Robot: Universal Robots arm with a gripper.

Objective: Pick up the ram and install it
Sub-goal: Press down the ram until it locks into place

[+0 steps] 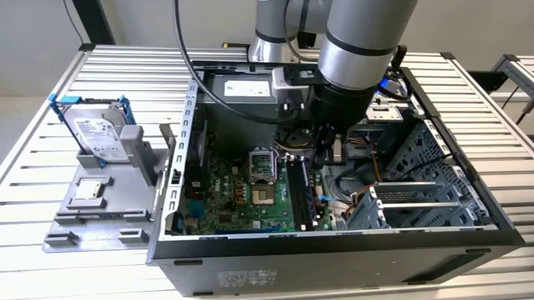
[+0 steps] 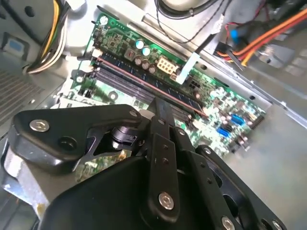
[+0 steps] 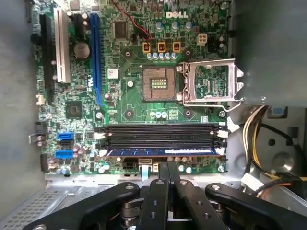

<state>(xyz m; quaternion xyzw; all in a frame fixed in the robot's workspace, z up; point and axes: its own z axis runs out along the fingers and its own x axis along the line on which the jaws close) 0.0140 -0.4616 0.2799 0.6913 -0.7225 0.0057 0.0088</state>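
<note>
The gripper point(image 3: 167, 168) is found inside the case point(image 1: 334, 250), its fingers clenched together with nothing between them, the tips hanging just above the memory slots point(image 3: 160, 134). The ram point(image 3: 160, 151) is seen lying in the slot nearest the tips, so the pick-up is judged done and the seating step in hand. Full seating cannot be confirmed; a straight, even downward press along the stick is judged to be called for.

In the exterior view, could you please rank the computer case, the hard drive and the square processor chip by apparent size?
1. Computer case, by far the largest.
2. Hard drive.
3. Processor chip, smallest.
</note>
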